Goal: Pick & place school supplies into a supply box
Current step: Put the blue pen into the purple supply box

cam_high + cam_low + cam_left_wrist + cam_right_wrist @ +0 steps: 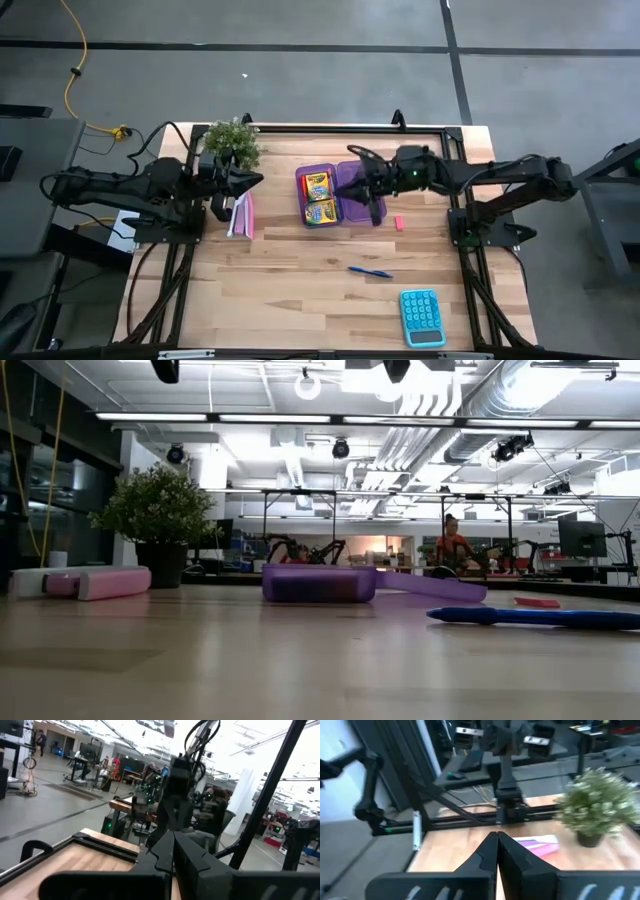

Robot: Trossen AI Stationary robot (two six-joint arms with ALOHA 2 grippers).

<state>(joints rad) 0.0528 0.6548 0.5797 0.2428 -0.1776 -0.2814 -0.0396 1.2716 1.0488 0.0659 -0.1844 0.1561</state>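
Note:
The purple supply box (322, 196) lies open at the table's middle, toward the far side, and also shows in the low view (318, 582). Two yellow-green crayon boxes (318, 198) lie flat in its left half. A blue pen (370, 271) lies on the wood nearer me, and a tiny pink eraser (398, 223) rests right of the box. My right gripper (342, 186) hovers shut above the box's middle, and its wrist view shows the fingers closed together (496, 838). My left gripper (256, 181) hangs shut in the air left of the box (173, 840).
A potted plant (232, 142) stands at the far left, and a pink-and-white booklet (242, 215) lies beside it under my left arm. A teal calculator (421, 317) sits at the near right corner. Bare wood stretches across the near left.

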